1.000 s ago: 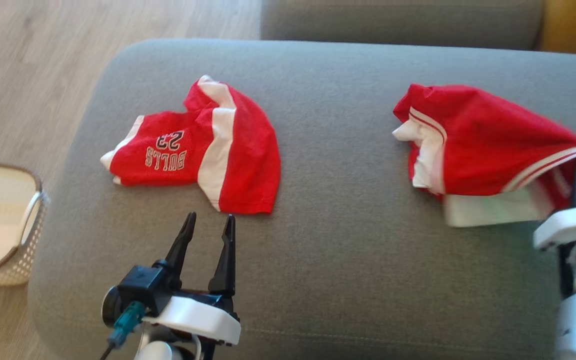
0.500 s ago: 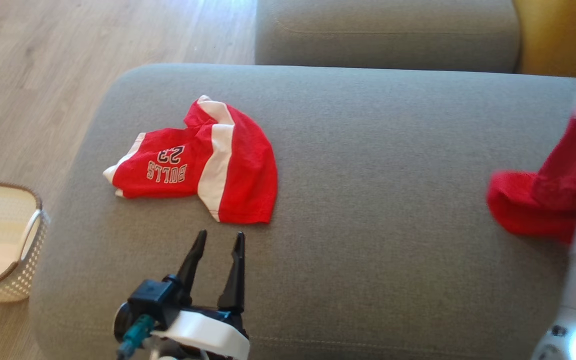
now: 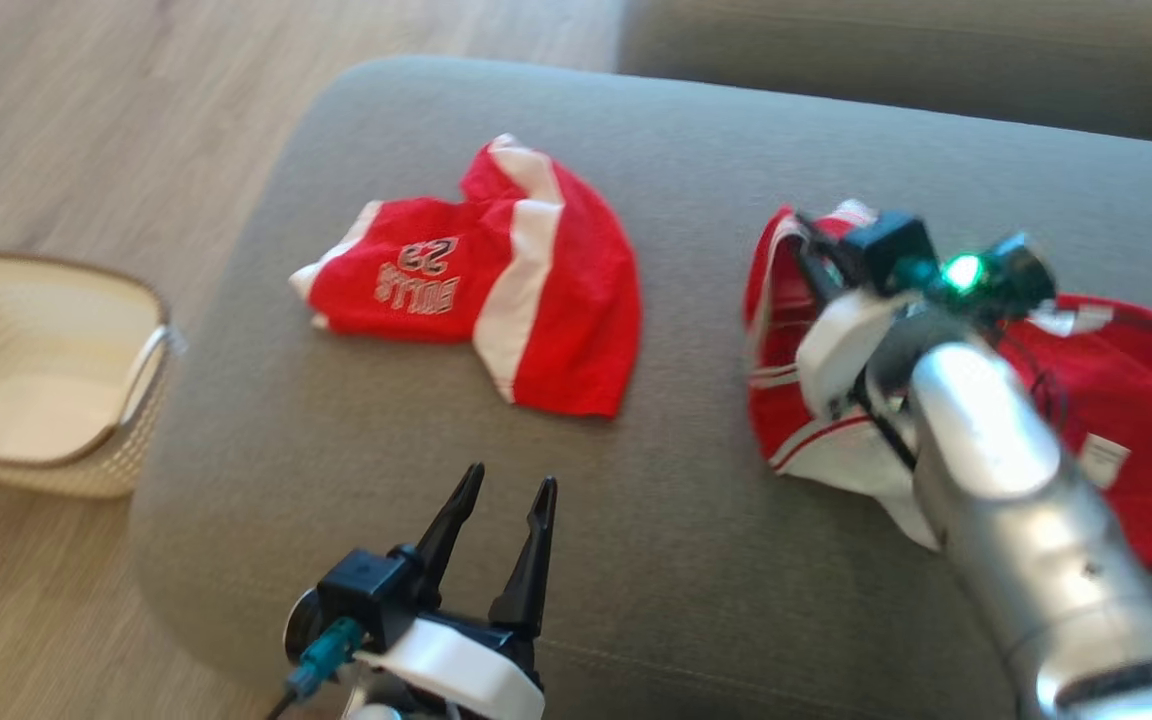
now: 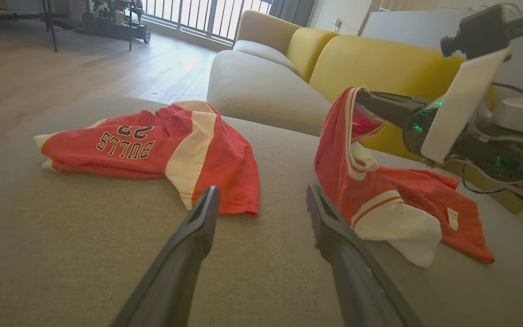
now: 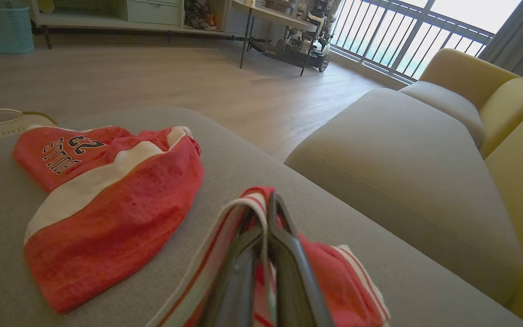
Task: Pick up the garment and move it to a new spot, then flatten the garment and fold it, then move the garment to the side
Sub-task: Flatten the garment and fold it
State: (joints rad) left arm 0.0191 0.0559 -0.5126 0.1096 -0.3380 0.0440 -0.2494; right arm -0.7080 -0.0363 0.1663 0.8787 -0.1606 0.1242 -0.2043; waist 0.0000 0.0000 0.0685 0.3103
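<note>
A red garment with white stripes (image 3: 1126,400) lies crumpled on the right of the grey cushion (image 3: 696,560). My right gripper (image 3: 804,230) is shut on its striped edge and holds that edge raised above the cushion. The left wrist view shows the garment (image 4: 379,195) hanging from the right gripper (image 4: 362,97). In the right wrist view the shut gripper (image 5: 270,202) pinches the garment (image 5: 334,268). My left gripper (image 3: 511,480) is open above the cushion's near side, holding nothing, and its tips (image 4: 262,190) stand apart.
A second red jersey marked BULLS 23 (image 3: 496,290) (image 4: 152,145) (image 5: 107,204) lies on the cushion's left half. A white basket (image 3: 36,370) stands on the wooden floor to the left. Another grey seat (image 3: 896,50) and yellow backrests (image 4: 379,59) lie beyond.
The head camera has shifted. My right gripper, shut on the garment's edge, has carried it from the far right toward the middle. The left gripper stays open.
</note>
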